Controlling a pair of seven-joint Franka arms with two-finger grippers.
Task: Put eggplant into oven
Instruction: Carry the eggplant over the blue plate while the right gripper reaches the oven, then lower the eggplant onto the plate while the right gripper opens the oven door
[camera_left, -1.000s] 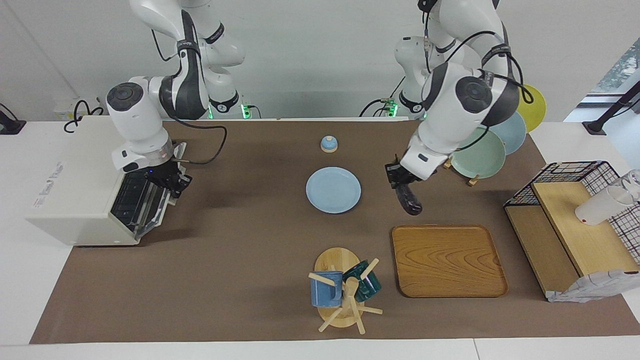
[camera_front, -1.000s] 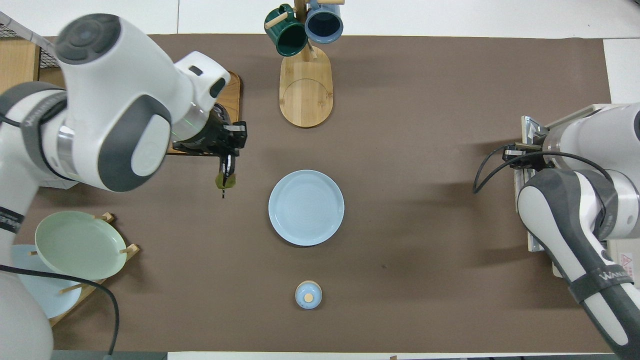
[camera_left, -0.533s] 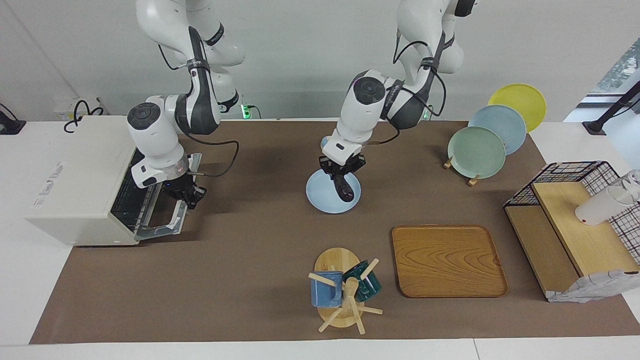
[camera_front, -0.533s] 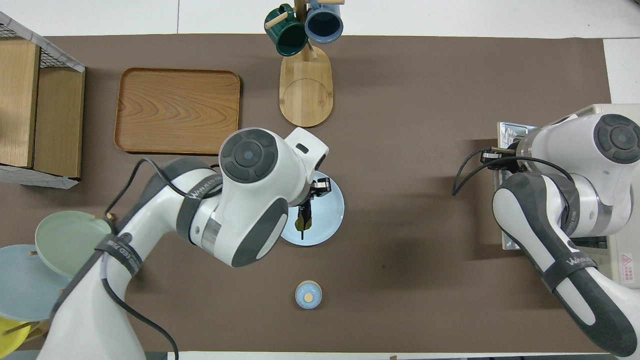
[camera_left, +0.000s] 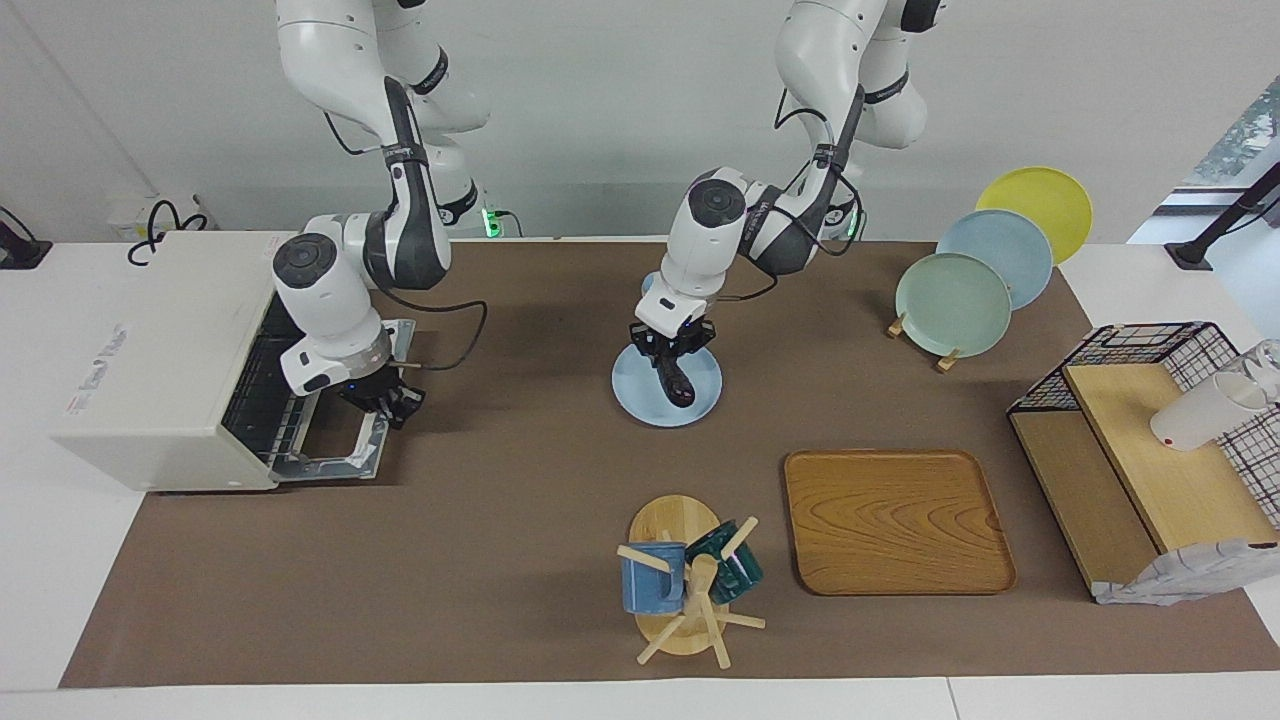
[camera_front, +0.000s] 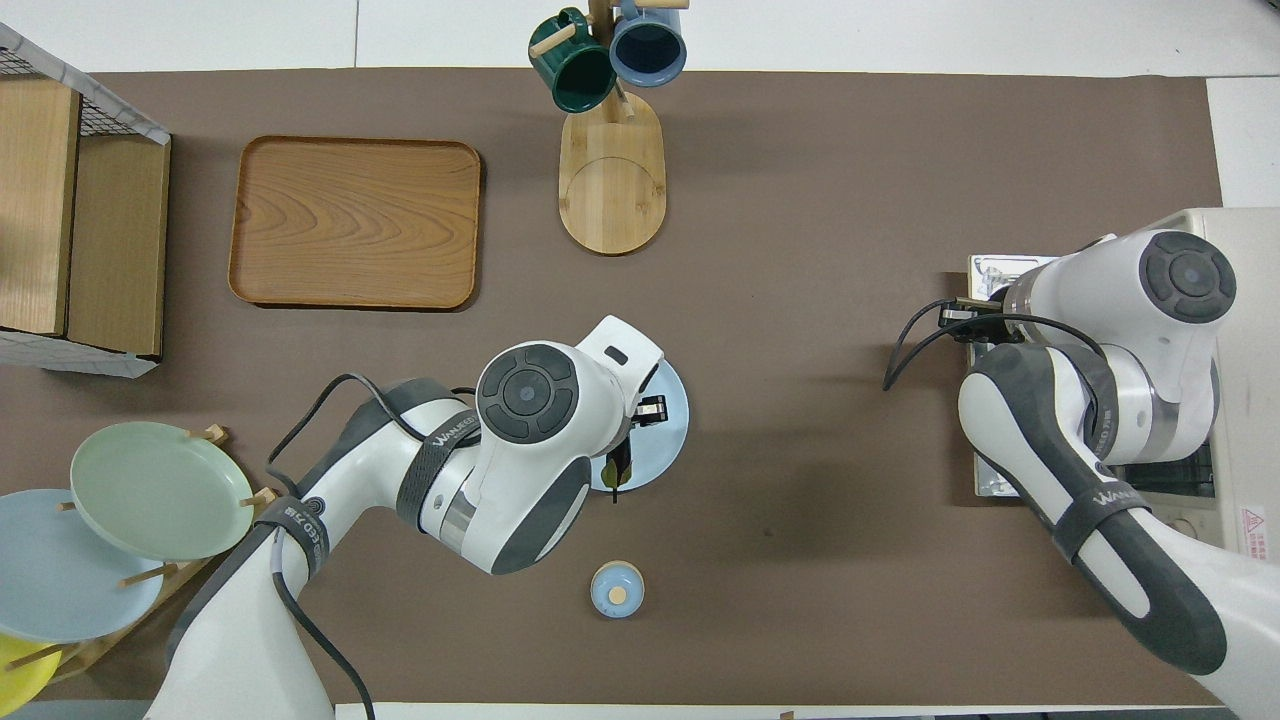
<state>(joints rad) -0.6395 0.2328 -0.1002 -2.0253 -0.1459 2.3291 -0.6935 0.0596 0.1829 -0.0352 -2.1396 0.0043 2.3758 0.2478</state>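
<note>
The dark purple eggplant (camera_left: 678, 384) is held roughly level, stem toward the robots, in my left gripper (camera_left: 668, 352), which is shut around its middle. It hangs over the light blue plate (camera_left: 636, 396) in the middle of the table. From overhead the left arm covers most of that plate (camera_front: 672, 418), and only the eggplant's stem end (camera_front: 612, 468) peeks out. The white oven (camera_left: 150, 350) stands at the right arm's end of the table with its door (camera_left: 335, 448) swung down almost flat. My right gripper (camera_left: 385, 402) is shut on the handle at the door's outer edge.
A small blue lidded pot (camera_left: 657, 288) sits nearer to the robots than the plate. A wooden tray (camera_left: 895, 520) and a mug tree (camera_left: 685, 585) lie farther out. A plate rack (camera_left: 955, 305) and a wire shelf (camera_left: 1150, 440) stand at the left arm's end.
The left arm carried the eggplant from beside the wooden tray to over the blue plate. The right gripper pulled the oven door from partly open down to nearly flat.
</note>
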